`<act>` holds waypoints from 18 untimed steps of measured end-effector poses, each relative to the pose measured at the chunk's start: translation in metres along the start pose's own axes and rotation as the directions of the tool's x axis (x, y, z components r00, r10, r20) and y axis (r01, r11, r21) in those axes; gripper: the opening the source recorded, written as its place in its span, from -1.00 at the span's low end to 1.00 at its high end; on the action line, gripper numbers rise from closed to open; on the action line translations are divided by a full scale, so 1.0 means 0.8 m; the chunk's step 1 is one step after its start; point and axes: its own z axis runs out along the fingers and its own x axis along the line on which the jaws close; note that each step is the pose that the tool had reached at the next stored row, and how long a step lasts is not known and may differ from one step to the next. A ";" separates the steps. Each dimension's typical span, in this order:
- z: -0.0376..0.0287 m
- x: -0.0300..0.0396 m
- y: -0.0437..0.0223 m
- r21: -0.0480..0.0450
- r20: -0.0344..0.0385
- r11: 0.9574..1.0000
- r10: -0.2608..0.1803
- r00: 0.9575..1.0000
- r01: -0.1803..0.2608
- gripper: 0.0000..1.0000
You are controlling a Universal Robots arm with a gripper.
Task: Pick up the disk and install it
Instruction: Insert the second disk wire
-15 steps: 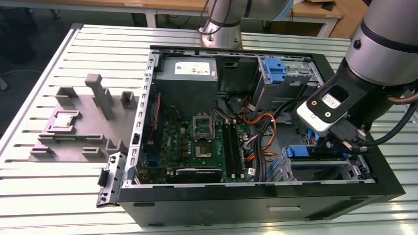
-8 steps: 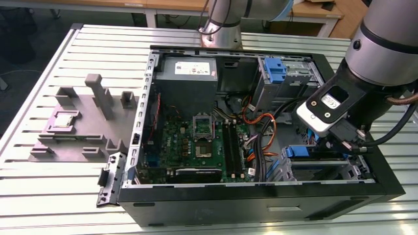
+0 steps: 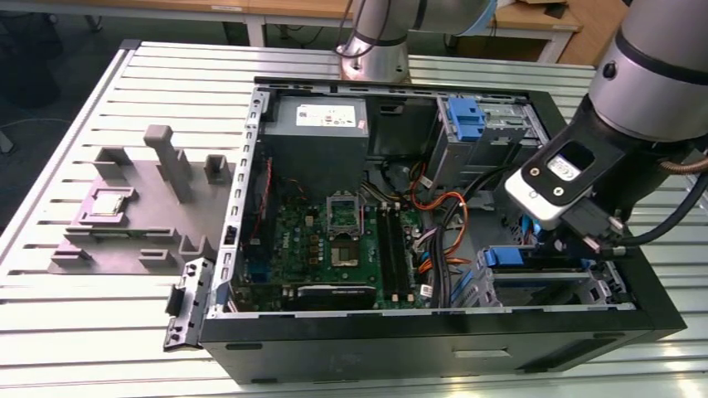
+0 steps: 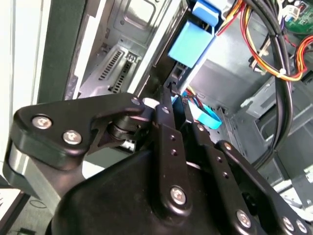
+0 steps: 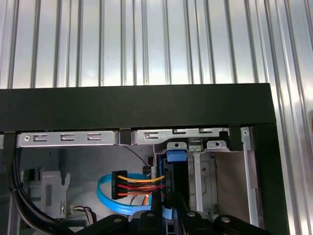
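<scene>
i see black claw [image 4: 177, 105] low in open black computer case [image 3: 443, 344] | part open beside grey metal disk with blue bracket [image 5: 175, 169] on edge, at silver drive bay [image 5: 203, 171] | risk: orange and blue cables [image 5: 129, 188] close, may snag; tilted disk may jam

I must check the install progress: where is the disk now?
In the exterior view the disk stands on edge inside the open computer case, near its right wall, below the gripper and beside the orange cables.
</scene>
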 end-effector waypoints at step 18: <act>-0.0086 0.0000 0.0035 0.027 -0.006 0.999 0.019 1.000 -0.019 -0.80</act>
